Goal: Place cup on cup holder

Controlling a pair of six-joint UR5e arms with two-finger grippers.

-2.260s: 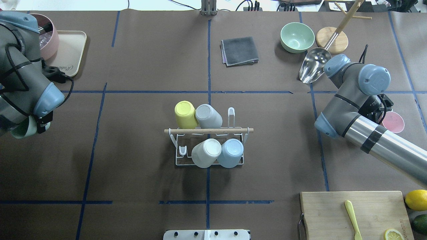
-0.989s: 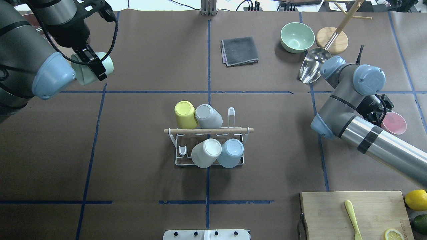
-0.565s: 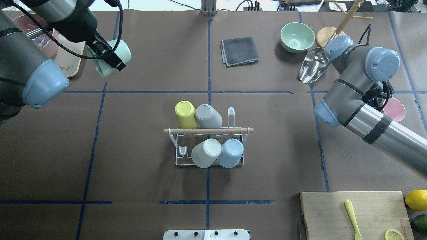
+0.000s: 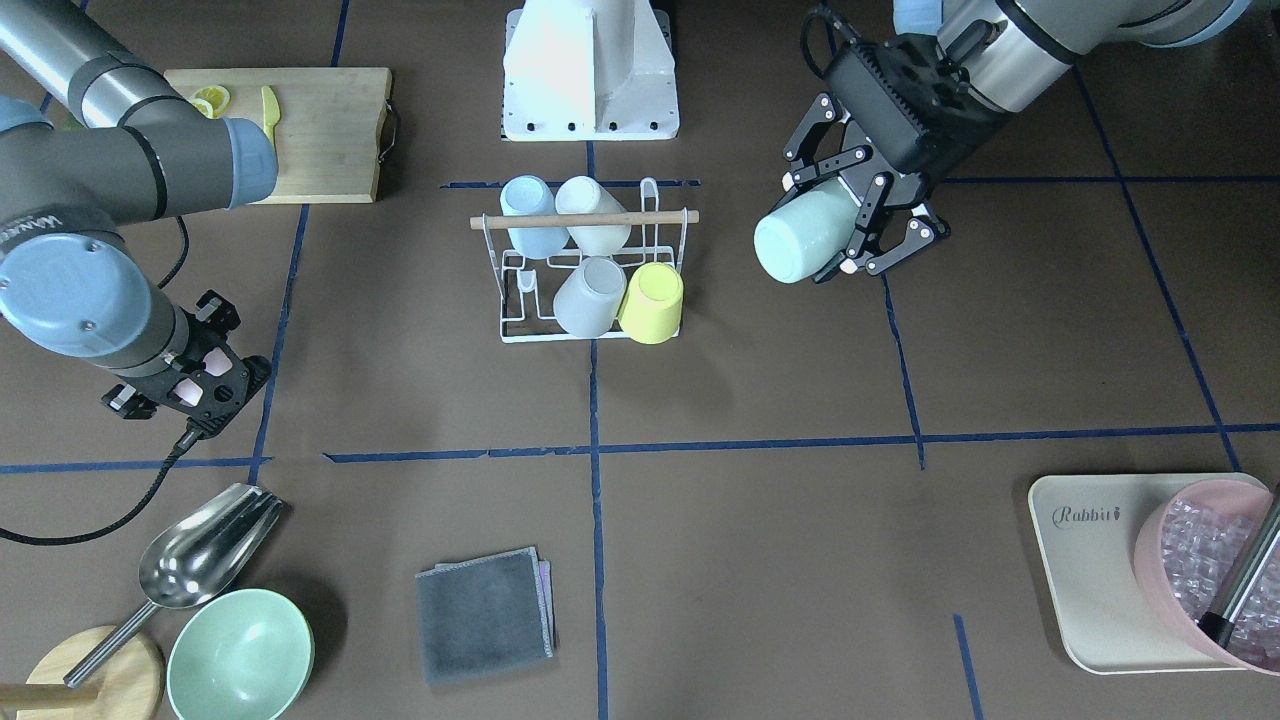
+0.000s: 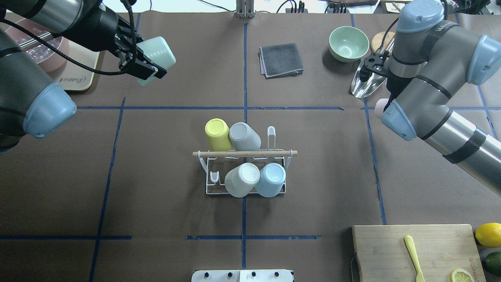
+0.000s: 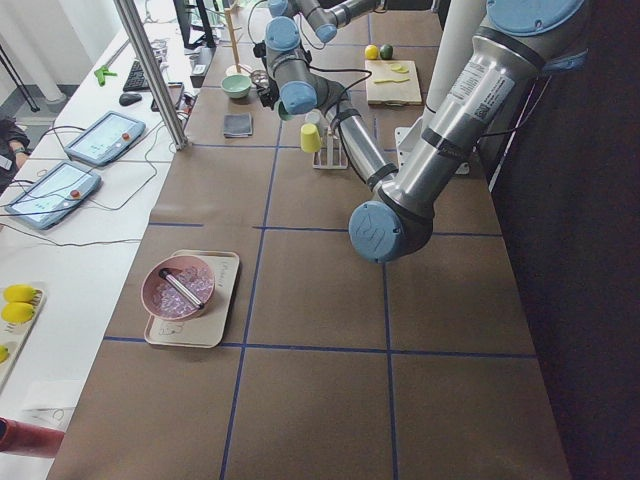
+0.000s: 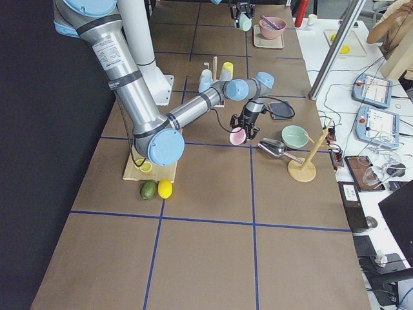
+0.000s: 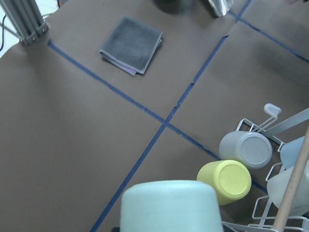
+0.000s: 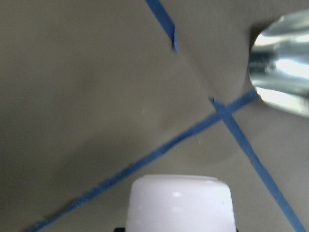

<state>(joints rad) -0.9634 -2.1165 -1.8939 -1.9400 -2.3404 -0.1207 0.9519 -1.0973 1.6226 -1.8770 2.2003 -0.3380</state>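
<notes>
The cup holder (image 5: 244, 153) is a white wire rack with a wooden rod, at the table's middle; it also shows in the front view (image 4: 585, 218). It carries a yellow (image 5: 217, 134), a grey (image 5: 244, 136), a white (image 5: 242, 179) and a blue cup (image 5: 271, 179). My left gripper (image 5: 150, 66) is shut on a mint green cup (image 5: 157, 55), held in the air to the far left of the rack, bottom toward it (image 4: 805, 240) (image 8: 171, 205). My right gripper (image 4: 185, 385) is shut on a pink cup (image 5: 378, 108) (image 9: 181, 203), mostly hidden under the arm overhead.
Two prongs stand bare: back right (image 5: 271, 135) and front left (image 5: 213, 176). A grey cloth (image 5: 281, 59), green bowl (image 5: 348, 44), metal scoop (image 5: 366, 80) and wooden stand (image 5: 391, 37) lie at the far side. A beige tray (image 5: 80, 76) holds a pink bowl. A cutting board (image 5: 391, 250) lies front right.
My left arm has carried the green cup from the left up and rightward, toward the far side. My right arm has swung the pink cup leftward, so that it now sits under the arm.
</notes>
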